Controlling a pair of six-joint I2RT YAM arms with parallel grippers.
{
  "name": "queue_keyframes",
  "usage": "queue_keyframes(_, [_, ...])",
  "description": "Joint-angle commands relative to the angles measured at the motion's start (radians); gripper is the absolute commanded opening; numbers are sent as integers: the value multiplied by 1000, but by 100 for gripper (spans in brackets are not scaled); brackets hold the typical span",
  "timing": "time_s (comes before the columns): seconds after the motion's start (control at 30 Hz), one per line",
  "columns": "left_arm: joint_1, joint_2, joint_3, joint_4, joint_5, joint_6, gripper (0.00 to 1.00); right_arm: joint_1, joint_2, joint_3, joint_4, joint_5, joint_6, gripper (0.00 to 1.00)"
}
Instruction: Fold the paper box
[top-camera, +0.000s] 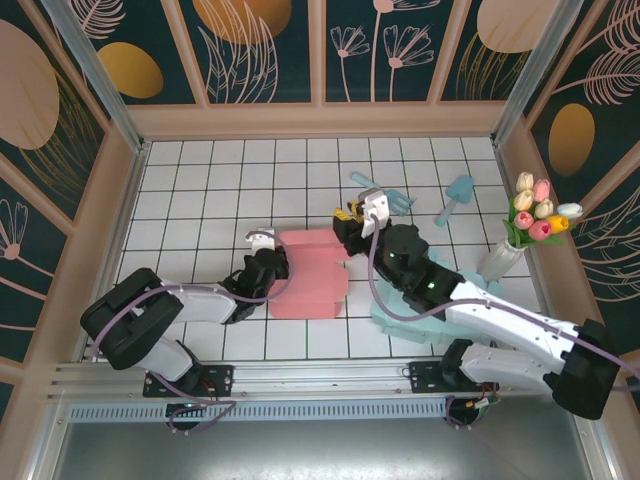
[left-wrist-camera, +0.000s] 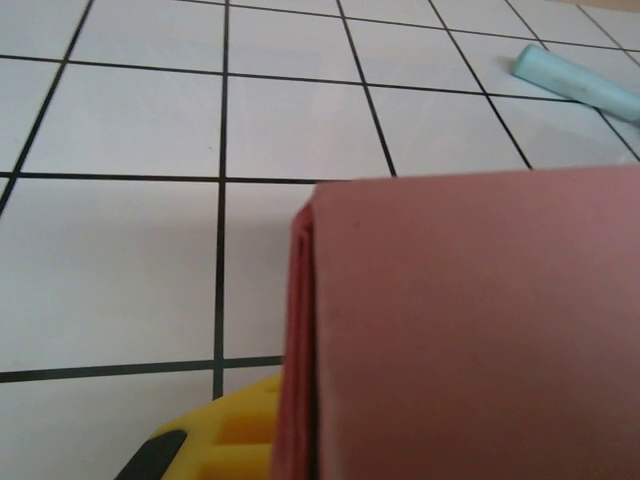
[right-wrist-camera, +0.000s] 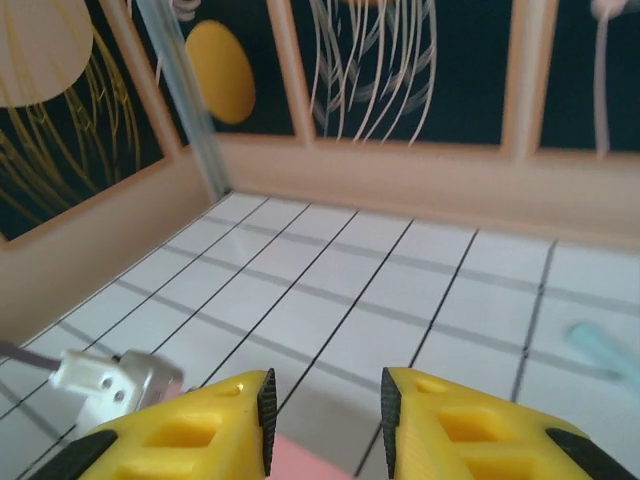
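1. White tabletop (top-camera: 200, 180), ruled with a black grid, is sitting inside walls (top-camera: 270, 50) of dark floral panels in pale wooden frames.
2. The left gripper (top-camera: 270, 248) is pinching the left edge of the paper box (top-camera: 308, 275), jaws closed on the pink sheet. In the left wrist view one yellow finger (left-wrist-camera: 225, 435) is showing beside the layered paper edge; the other is hidden behind the sheet.
3. The right gripper (top-camera: 352, 215) is hovering at the box's far right corner. In the right wrist view its jaws are standing partly apart and gripping nothing, with a sliver of pink showing below the gap.
4. The paper box is lying flat at mid-table, between the two grippers.
5. Two teal tools (top-camera: 385, 195) (top-camera: 455, 200) are lying beyond the right gripper, well apart from the box.
6. A vase of tulips (top-camera: 530, 225) is standing at the right wall.
7. A pale teal tray (top-camera: 400, 318) is lying under the right arm, just beside the box's near right corner.
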Motion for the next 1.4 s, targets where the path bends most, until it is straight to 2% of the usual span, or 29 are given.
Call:
queue_keyframes(0.0, [15, -33, -28, -5, 67, -44, 0, 9, 62, 9, -36, -89, 245, 35])
queue_keyframes(0.43, [23, -33, -53, 21, 50, -77, 0, 14, 254, 22, 22, -59, 273, 37])
queue_keyframes(0.7, [23, -35, -62, 27, -12, -103, 0, 16, 320, -52, 134, -23, 316, 37])
queue_keyframes(1.03, [23, 25, -53, 72, 48, -115, 0, 13, 380, -84, 385, -265, 402, 38])
queue_keyframes(1.17, [23, 40, -53, 86, 50, -118, 0, 10, 365, -106, 374, -258, 399, 38])
queue_keyframes(1.37, [29, 38, -50, 72, 25, -114, 0, -11, 291, -173, 248, -155, 323, 40])
